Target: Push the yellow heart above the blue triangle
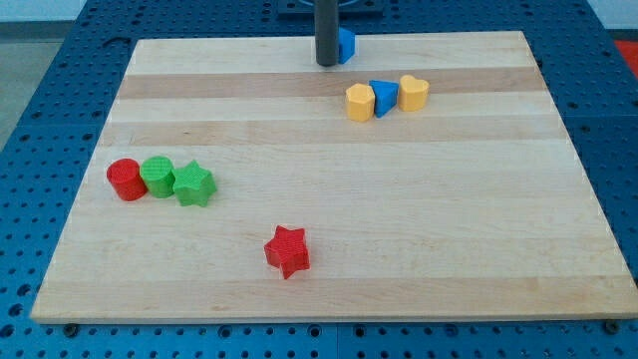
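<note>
The yellow heart (414, 92) lies near the view's top right, touching the right side of the blue triangle (384, 96). A yellow hexagon-like block (360, 102) touches the triangle's left side. My tip (327, 64) is at the view's top centre, up and to the left of this row of three, apart from it. A blue block (346, 45) sits just right of the rod, partly hidden behind it.
A red cylinder (126, 179), a green cylinder (158, 177) and a green star (193, 184) stand in a row at the view's left. A red star (287, 250) lies at the bottom centre. The wooden board (558, 249) rests on a blue perforated table.
</note>
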